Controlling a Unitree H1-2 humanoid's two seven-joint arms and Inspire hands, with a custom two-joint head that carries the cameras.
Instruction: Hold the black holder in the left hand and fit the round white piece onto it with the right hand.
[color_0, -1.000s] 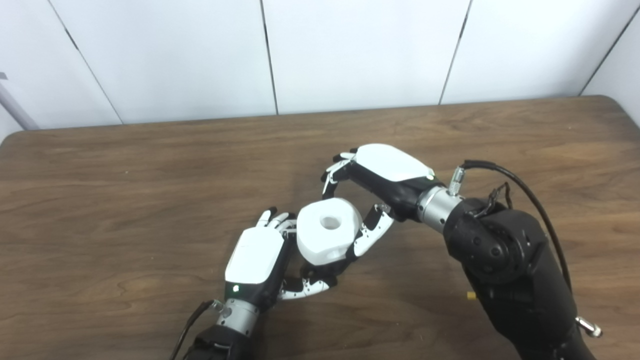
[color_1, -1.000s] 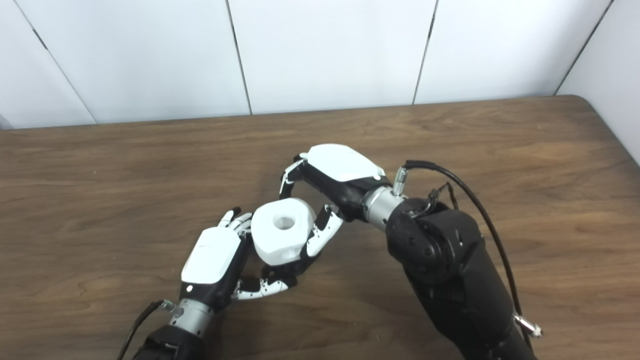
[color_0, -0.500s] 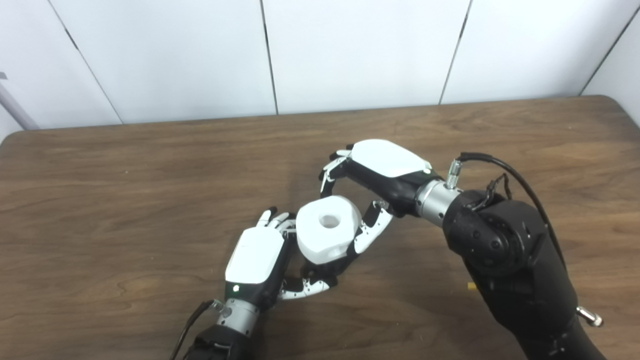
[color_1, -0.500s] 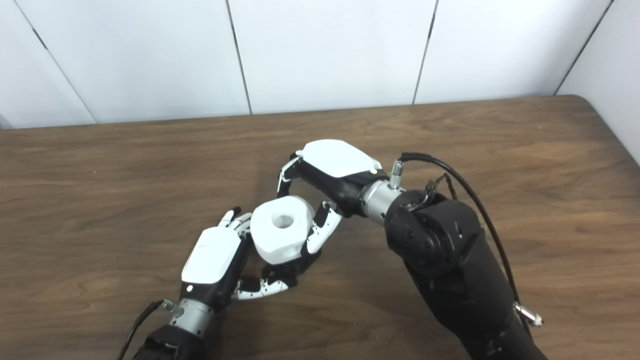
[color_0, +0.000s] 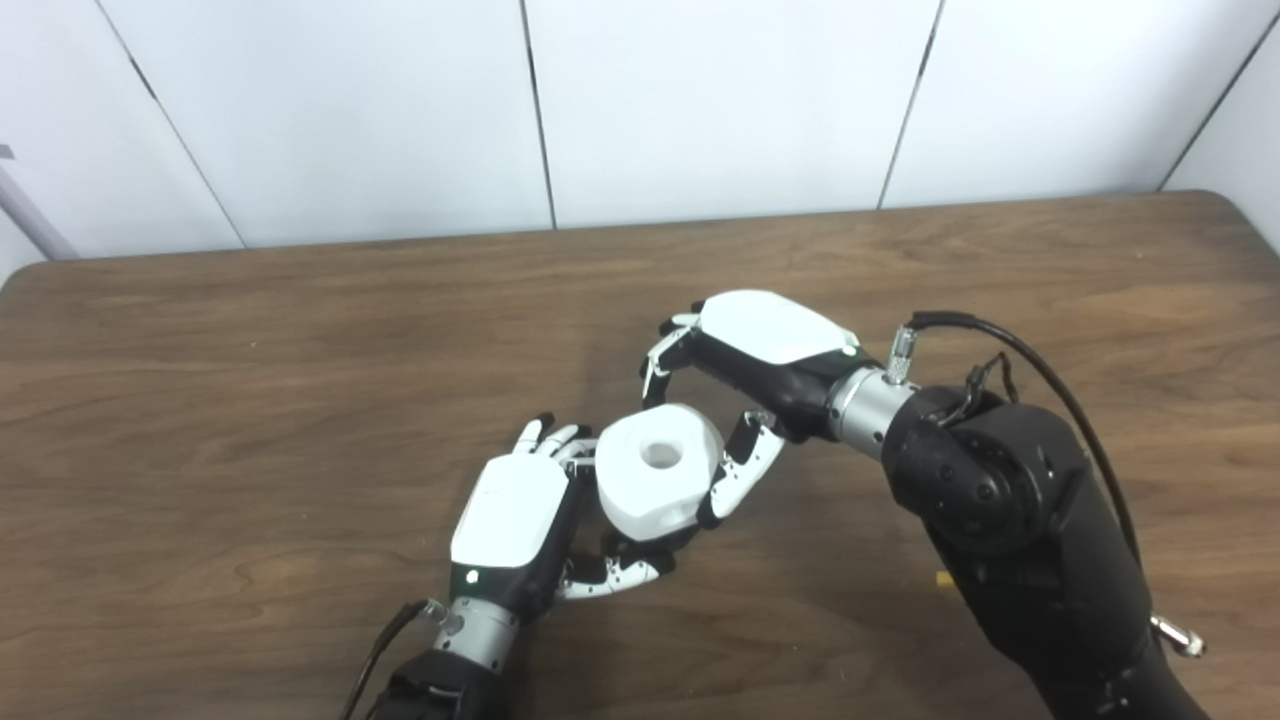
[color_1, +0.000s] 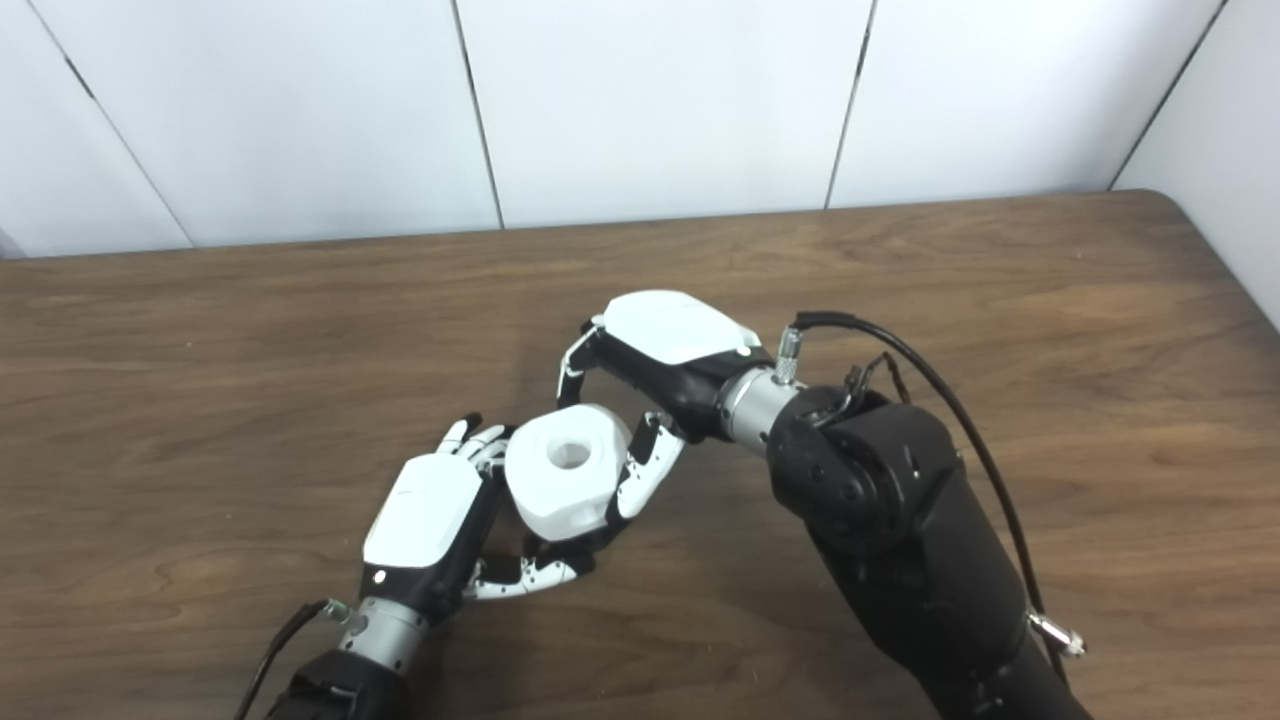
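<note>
Lowered slightly since before, the white piece is being gripped by the right hand from two o'clock, pressed onto the holder clasped below by the left hand.

Light is bright and even, seemingly from overhead, with the far white wall panels almost washed out. The brown tabletop carries a soft sheen and only faint, diffuse shadows beneath the arms. White shells on the left hand and right hand glare slightly. Both views are a little soft and grainy, with straight edges.
</note>
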